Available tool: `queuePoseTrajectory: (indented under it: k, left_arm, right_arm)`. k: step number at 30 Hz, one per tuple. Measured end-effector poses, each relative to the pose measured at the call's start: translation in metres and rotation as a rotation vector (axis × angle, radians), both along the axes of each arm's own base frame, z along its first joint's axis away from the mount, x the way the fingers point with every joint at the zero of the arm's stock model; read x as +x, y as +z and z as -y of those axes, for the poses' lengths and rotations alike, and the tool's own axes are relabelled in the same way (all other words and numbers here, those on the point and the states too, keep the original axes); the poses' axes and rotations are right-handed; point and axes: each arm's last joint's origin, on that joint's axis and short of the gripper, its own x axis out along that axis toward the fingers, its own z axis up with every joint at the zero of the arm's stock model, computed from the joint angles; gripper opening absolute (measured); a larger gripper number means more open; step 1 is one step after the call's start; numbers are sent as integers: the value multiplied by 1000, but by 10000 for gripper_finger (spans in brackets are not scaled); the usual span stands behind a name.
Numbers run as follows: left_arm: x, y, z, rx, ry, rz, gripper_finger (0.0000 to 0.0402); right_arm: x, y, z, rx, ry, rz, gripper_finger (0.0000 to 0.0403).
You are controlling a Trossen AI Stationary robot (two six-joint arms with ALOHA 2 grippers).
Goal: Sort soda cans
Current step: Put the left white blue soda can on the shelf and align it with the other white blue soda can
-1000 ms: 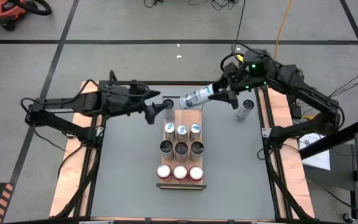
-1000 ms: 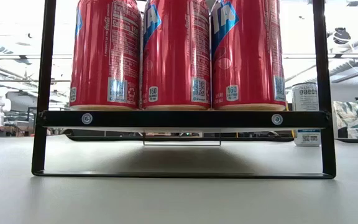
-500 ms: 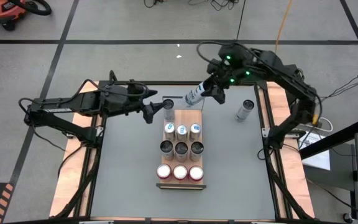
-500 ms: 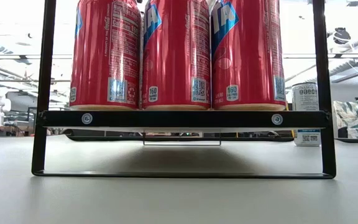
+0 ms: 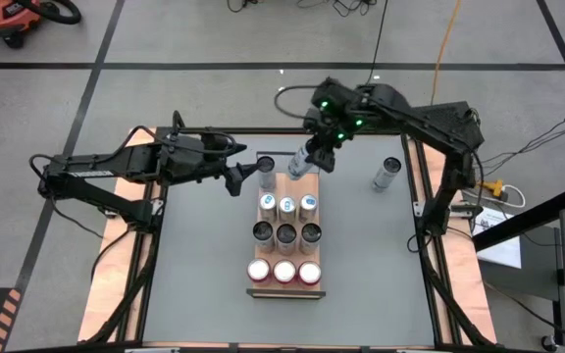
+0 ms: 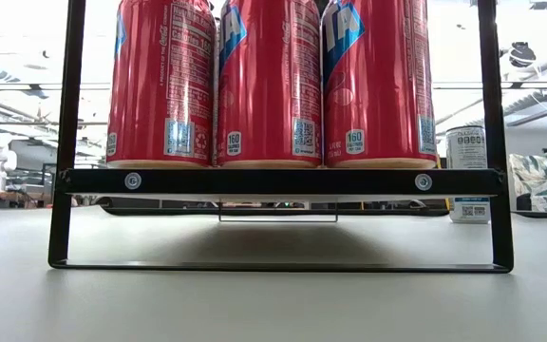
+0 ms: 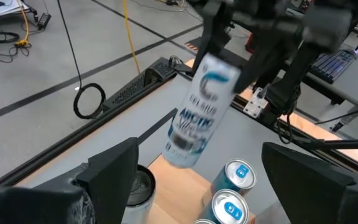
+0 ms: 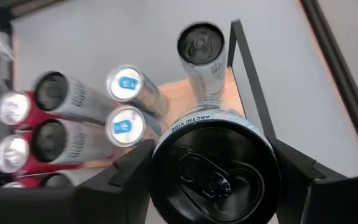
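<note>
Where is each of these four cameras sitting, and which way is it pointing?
High view: overhead, straight down on the table, both arms, the rack.
Low view: tabletop height, level at three red cans; no arm shows.
Left wrist view: past the open left gripper at the silver can.
Right wrist view: down along that can, held by the right gripper.
Shared: both wrist views show the blue-topped cans.

Soda cans [image 5: 285, 235] upright in rows
</note>
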Motion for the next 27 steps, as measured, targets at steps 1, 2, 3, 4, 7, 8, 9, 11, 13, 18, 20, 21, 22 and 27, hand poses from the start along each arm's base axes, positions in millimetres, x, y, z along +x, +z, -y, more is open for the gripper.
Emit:
queuePoseTrajectory:
  k: [1, 2, 3, 4, 7, 8, 9, 11, 13, 18, 20, 21, 22, 27]
  left_arm:
    - [0, 0, 0, 0, 0, 0, 342]
    - [0, 0, 0, 0, 0, 0, 342]
    - [0, 0, 0, 0, 0, 0, 342]
    - [0, 0, 0, 0, 0, 0, 342]
    - [0, 0, 0, 0, 0, 0, 342]
    - [0, 0, 0, 0, 0, -1, 342]
    - [0, 0, 0, 0, 0, -1, 342]
    - [0, 0, 0, 0, 0, -2, 342]
    - [0, 0, 0, 0, 0, -4, 342]
    - [0, 0, 0, 0, 0, -4, 342]
    - [0, -1, 0, 0, 0, -8, 342]
    - [0, -1, 0, 0, 0, -9, 342]
    - [0, -1, 0, 0, 0, -9, 342]
    - [0, -1, 0, 0, 0, -8, 342]
  right_arm:
    - [4, -4, 0, -6, -3, -16, 212]
    - [9, -8, -1, -8, -2, -31, 212]
    - [13, -12, -1, -9, 1, -42, 212]
    - [17, -14, -1, -13, 1, -49, 212]
    - [26, -24, 0, -14, 3, -75, 212]
    - [29, -27, 1, -11, 4, -84, 212]
    - [32, -31, 2, -11, 4, -95, 212]
    - [40, -38, 3, -5, 8, -111, 212]
    - [46, -45, 5, -5, 11, -123, 212]
    - [59, -63, 10, -1, 27, -164, 212]
    - [64, -70, 12, -5, 27, -187, 212]
    - [66, -74, 13, -11, 23, -199, 212]
    - [68, -76, 14, -14, 23, -207, 212]
    - [74, -84, 16, -27, 38, -212, 213]
